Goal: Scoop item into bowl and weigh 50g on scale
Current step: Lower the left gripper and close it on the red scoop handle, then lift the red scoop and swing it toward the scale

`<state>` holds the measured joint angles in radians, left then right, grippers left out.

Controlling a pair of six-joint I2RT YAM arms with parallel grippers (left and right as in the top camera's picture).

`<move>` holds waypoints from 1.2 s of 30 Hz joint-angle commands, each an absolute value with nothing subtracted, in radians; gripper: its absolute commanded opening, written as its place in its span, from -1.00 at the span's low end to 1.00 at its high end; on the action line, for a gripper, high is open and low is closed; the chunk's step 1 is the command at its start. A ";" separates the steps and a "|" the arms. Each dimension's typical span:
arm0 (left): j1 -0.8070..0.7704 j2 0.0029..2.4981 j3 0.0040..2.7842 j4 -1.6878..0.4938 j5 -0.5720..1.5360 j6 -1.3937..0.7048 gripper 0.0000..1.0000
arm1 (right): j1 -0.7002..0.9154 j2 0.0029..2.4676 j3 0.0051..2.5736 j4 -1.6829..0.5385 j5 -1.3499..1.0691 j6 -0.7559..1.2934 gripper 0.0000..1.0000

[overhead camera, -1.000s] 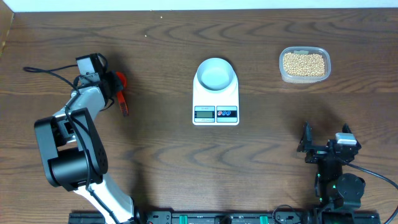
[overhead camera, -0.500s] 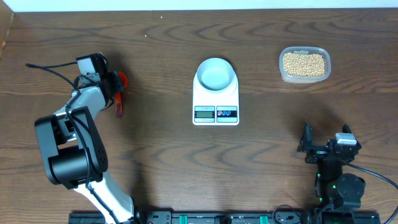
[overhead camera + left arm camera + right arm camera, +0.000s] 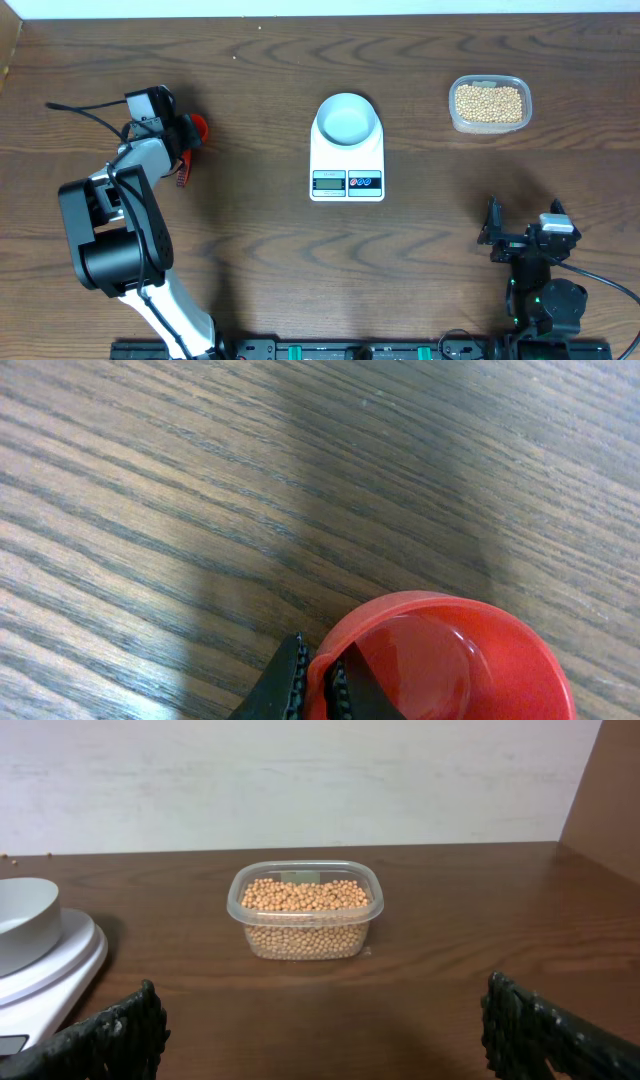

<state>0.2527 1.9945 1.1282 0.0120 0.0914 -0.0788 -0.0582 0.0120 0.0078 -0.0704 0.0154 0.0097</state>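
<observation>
Overhead: the left claw (image 3: 184,137) is far out on the left of the table (image 3: 260,250), clenched on the red scoop (image 3: 197,126). The scoop's handle points back toward the arm. The bowl (image 3: 347,118) sits on the scale (image 3: 347,165) at mid-table, and no beans show in it. The beans (image 3: 489,102) fill a clear tub (image 3: 489,124) at the far right, well apart from the scoop. The right claw (image 3: 520,236) rests near the front edge, spread wide and holding nothing.

Left wrist: the fingers (image 3: 288,680) pinch the scoop's rim, one outside and one inside the cup. The scoop looks light, stiff and smooth, so a rim pinch may let it pivot; the handle seems the steadier hold.

Right wrist: the tub stands straight ahead, and the bowl and scale are at the left edge. The beans are small, hard and round, so they would likely roll and scatter if tipped quickly.

Against a second ago, the scoop's handle has swung leftward toward the arm and looks shorter. Everything else is unmoved.
</observation>
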 commanded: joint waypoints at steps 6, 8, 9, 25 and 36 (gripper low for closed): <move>0.257 1.833 1.147 -0.017 0.089 -0.430 -0.85 | -0.064 0.006 0.006 -0.073 0.017 -0.005 0.99; 0.257 1.776 1.147 -0.048 0.089 -0.553 -0.85 | -0.064 0.006 0.006 -0.073 0.017 -0.005 0.98; 0.257 1.745 1.147 -0.072 0.089 -0.624 -0.85 | -0.064 0.006 0.006 -0.073 0.017 -0.005 0.99; 0.189 1.442 1.147 -0.675 0.156 -1.269 -0.85 | -0.064 0.006 0.006 -0.073 0.017 -0.005 0.99; 0.070 1.444 1.147 -0.722 0.166 -1.425 -0.86 | -0.064 0.006 0.006 -0.073 0.017 -0.005 0.98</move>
